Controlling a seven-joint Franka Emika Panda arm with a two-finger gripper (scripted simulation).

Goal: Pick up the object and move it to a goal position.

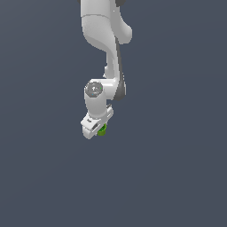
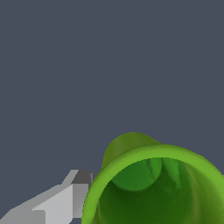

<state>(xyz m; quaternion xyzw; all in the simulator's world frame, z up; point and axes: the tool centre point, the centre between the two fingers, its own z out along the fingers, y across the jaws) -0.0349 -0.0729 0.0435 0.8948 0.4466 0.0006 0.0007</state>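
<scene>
The green cup (image 1: 103, 130) shows as a small green patch just under the white gripper (image 1: 97, 131), which hangs tilted at the end of the arm. In the wrist view the cup (image 2: 153, 183) fills the near corner, seen into its open mouth with its thick rim. One grey finger (image 2: 78, 188) presses against the outside of the rim. The other finger is hidden by the cup or out of frame. The gripper is shut on the cup.
A plain dark grey surface (image 1: 177, 177) fills the background in both views. The white arm (image 1: 104, 35) comes down from the upper edge of the exterior view. No other objects or goal marker show.
</scene>
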